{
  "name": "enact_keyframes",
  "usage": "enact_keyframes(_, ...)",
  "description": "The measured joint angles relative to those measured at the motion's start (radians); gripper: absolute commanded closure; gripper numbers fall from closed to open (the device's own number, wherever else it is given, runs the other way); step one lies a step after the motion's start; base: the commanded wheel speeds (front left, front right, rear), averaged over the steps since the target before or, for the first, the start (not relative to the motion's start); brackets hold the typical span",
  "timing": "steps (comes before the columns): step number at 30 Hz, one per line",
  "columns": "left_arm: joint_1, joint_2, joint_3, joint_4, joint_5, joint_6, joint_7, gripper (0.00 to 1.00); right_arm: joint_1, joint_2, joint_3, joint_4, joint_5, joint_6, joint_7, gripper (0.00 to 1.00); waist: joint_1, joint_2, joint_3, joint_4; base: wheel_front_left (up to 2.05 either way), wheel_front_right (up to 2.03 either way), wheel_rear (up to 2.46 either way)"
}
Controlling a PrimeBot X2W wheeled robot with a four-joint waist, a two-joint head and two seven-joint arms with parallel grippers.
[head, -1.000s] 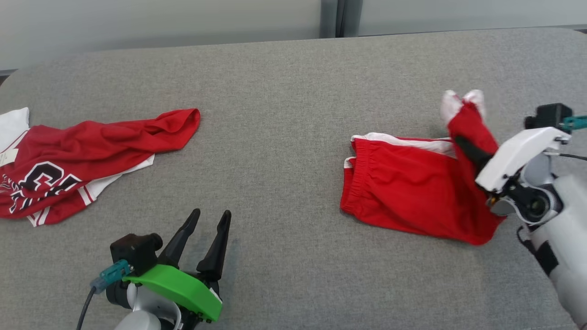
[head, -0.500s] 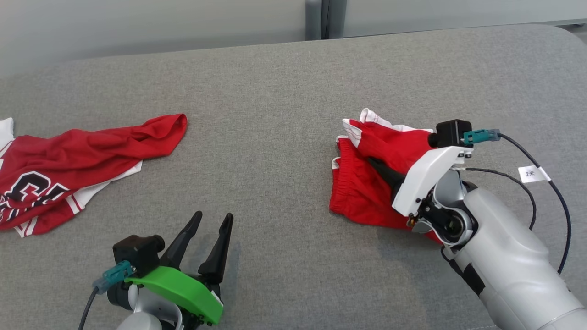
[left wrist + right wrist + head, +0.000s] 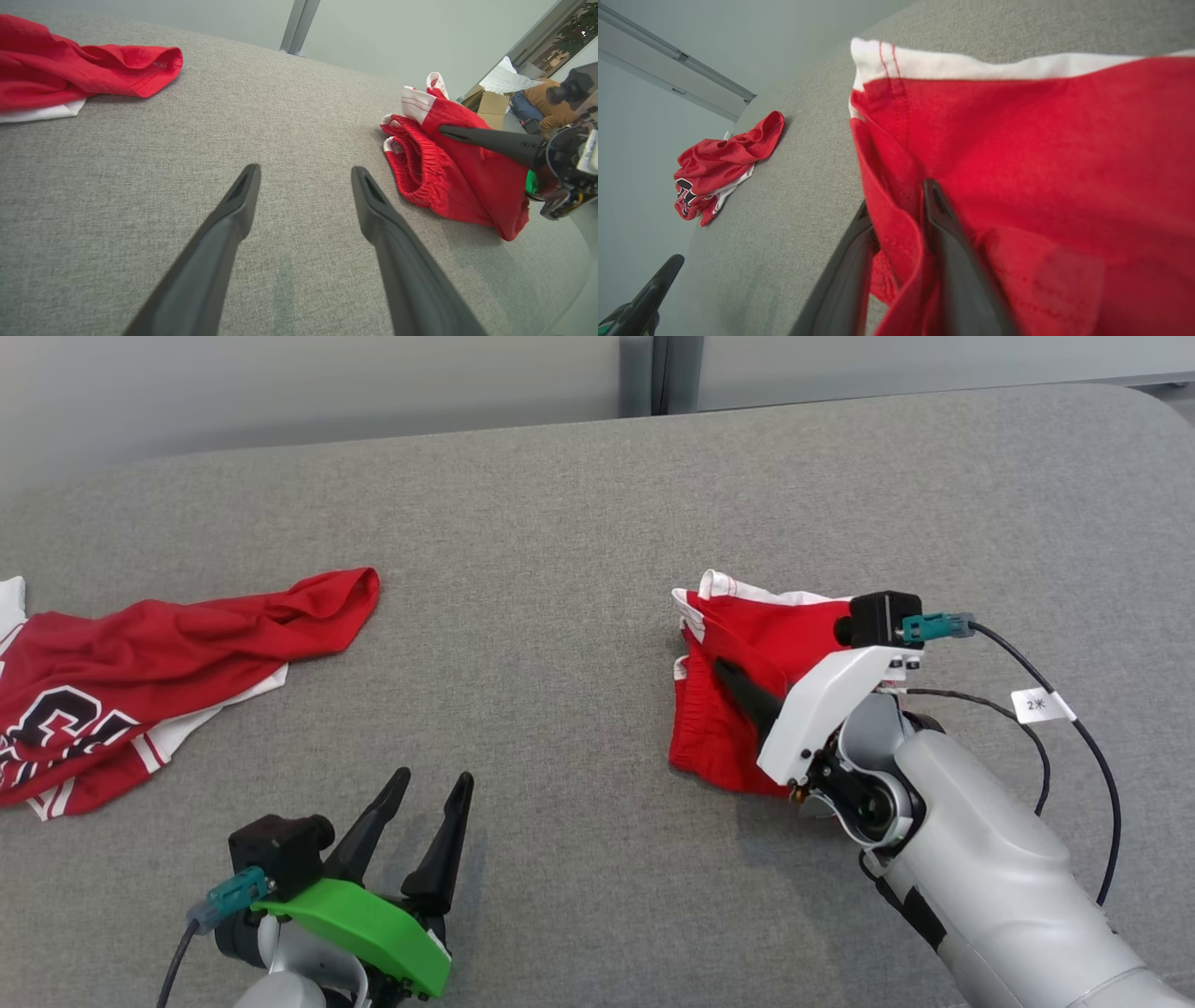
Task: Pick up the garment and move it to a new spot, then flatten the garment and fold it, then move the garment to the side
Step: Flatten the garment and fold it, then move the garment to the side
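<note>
Shorts point(image 3: 714, 737): red with white trim, bunched on the right half of the table point(image 3: 560, 523); the gathered waistband faces the table's middle, and a white-edged corner is folded over the far side.
Right gripper point(image 3: 724, 667): partly open and opening around a fold of the shorts. In the right wrist view, red cloth point(image 3: 1041, 140) passes between its two fingers, one dark finger on each side of the fold.
Right arm: reaches in from the lower right and covers the near right part of the shorts.
Left gripper point(image 3: 431, 775): released, fingers spread with nothing between them, over bare table at the lower left, well apart from the shorts.
Jersey point(image 3: 168, 644): red with white and black lettering, crumpled at the table's left edge, far from the shorts.
Table: grey fabric top, with a pale wall behind.
Cable point(image 3: 1092, 747): black, loops from the right wrist camera and carries a white tag point(image 3: 1036, 705).
</note>
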Motion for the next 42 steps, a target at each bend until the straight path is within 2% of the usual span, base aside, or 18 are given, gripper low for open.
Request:
enact_keyframes(1,0.000,0.000,0.000,0.000,0.000,0.000,0.000,0.00,-0.001,0.000,-0.001,0.000,-0.005,-0.001,-0.012,0.00,0.0000,0.0000,-0.001,0.000,0.00,0.00,0.00)
enact_keyframes(6,0.000,0.000,0.000,0.000,0.000,0.000,0.000,0.00,-0.001,0.007,-0.006,-0.012,-0.007,-0.007,-0.048,0.00,0.0000,0.0000,-0.006,-0.003,0.00,0.00,0.00)
enact_keyframes(13,0.001,0.004,0.006,0.000,0.000,0.003,0.000,0.00,0.007,0.019,-0.015,-0.113,0.044,0.038,-0.088,0.00,0.0000,0.0000,-0.016,-0.011,0.00,0.00,0.00)
enact_keyframes(17,0.012,0.005,0.019,-0.005,0.000,0.008,-0.001,0.00,0.037,0.015,-0.062,-0.172,0.068,0.044,-0.122,0.00,0.0000,0.0000,-0.020,-0.017,0.00,0.00,0.00)
enact_keyframes(20,0.016,0.006,0.021,-0.006,0.000,0.009,-0.002,0.00,0.071,-0.040,-0.096,-0.181,0.064,0.033,-0.135,0.00,0.0000,0.0000,-0.021,-0.023,0.00,0.00,0.00)
enact_keyframes(24,0.026,0.006,0.028,-0.017,-0.005,0.014,-0.003,0.00,0.139,-0.133,-0.149,-0.148,0.065,-0.003,-0.140,0.00,0.0000,0.0000,-0.018,-0.031,0.00,0.00,0.00)
enact_keyframes(26,0.030,0.006,0.026,-0.019,-0.005,0.016,-0.003,0.00,0.163,-0.161,-0.172,-0.126,0.063,-0.018,-0.151,0.00,0.0000,0.0000,-0.015,-0.035,0.00,0.00,0.00)
enact_keyframes(30,0.030,0.001,0.014,-0.021,-0.005,0.016,-0.003,0.00,0.195,-0.198,-0.201,-0.076,0.068,-0.028,-0.157,0.00,0.0000,0.0000,-0.015,-0.035,0.00,0.00,0.00)
enact_keyframes(32,0.030,0.001,0.008,-0.022,-0.005,0.016,-0.002,0.00,0.203,-0.192,-0.203,-0.066,0.084,-0.025,-0.157,0.00,0.0000,0.0000,-0.013,-0.034,0.00,0.00,0.00)
enact_keyframes(39,0.030,0.002,-0.007,-0.021,-0.003,0.016,0.008,0.00,0.205,-0.162,-0.213,-0.053,0.153,0.036,-0.145,0.00,0.0000,0.0000,-0.010,-0.019,0.00,0.00,0.00)
enact_keyframes(42,0.030,0.002,-0.007,-0.021,-0.003,0.016,0.008,0.00,0.203,-0.163,-0.207,-0.026,0.152,0.040,-0.130,0.00,0.0000,0.0000,-0.009,-0.009,0.00,0.00,0.00)
